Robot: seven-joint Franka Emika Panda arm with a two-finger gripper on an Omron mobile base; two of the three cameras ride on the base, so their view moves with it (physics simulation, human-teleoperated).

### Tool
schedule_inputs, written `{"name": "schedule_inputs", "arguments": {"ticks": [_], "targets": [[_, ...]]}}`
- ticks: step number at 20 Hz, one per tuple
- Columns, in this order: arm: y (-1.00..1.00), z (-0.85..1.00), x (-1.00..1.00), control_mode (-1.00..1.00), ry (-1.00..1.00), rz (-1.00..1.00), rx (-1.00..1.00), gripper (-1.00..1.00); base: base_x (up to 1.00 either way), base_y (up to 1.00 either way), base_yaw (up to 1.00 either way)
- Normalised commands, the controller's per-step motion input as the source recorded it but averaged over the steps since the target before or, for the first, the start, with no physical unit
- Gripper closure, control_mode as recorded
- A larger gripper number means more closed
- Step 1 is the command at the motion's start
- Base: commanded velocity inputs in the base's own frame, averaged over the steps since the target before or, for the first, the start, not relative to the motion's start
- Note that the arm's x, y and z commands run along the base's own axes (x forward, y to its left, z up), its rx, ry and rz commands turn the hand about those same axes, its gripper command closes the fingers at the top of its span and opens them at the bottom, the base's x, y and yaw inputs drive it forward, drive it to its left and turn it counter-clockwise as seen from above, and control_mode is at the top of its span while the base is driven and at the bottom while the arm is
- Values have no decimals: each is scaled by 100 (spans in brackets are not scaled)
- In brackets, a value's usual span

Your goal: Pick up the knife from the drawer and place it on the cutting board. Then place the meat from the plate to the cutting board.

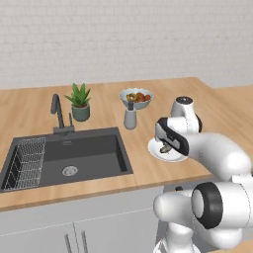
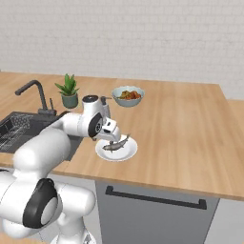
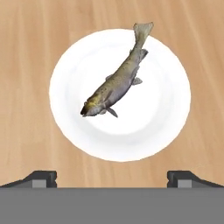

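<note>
Plate: plain white round shallow plate (image 3: 120, 94) on the light wooden counter (image 2: 181, 128), near the counter's front edge, just right of the sink; bare wood shows all round its rim in the hand view.
Meat: a whole brown-grey speckled fish (image 3: 114, 82), lying slantwise across the middle of the plate, its tail reaching over the rim.
Gripper: two-finger gripper (image 3: 112, 177) on the white arm, poised above the plate and apart from it; jaws spread wide, nothing between them, dark fingertips (image 3: 41, 177) standing to either side of the near rim in the hand view.
Open room: the counter to the right of the plate is a broad bare stretch out to its right end.
Left side: dark sunken sink (image 1: 74, 155) with a wire rack (image 1: 27, 160) at its left and a dark tap (image 1: 58, 112) behind.
Far side: grey bowl of orange and red fruit (image 1: 136, 98), a small grey bottle-like thing (image 1: 130, 117) just in front of it, and a green potted plant (image 1: 79, 101) further left, all well apart from the plate.
Below the counter: light grey cabinet fronts (image 1: 74, 230); a dark grey panel with a long dark handle (image 2: 155, 198) beneath the plate's stretch.
Room: white brick wall (image 2: 143, 40) behind the counter.
</note>
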Motion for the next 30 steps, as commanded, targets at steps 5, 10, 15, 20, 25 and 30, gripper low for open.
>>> {"name": "schedule_inputs", "arguments": {"ticks": [5, 10, 15, 20, 25, 30], "targets": [[-5, -10, 0, -100, 7, 0, 1, -100, 0, 0, 0], [-3, 0, 53, -100, 21, -2, 5, -100, 0, 0, 0], [-28, 0, 60, -100, 20, -1, 13, -100, 0, 0, 0], [-12, -13, 38, -100, 29, 0, 2, -100, 0, 0, 0], [0, -55, 11, -100, 11, 0, 0, -100, 0, 0, 0], [1, -34, 17, -100, 7, 0, 0, -100, 0, 0, 0]]}}
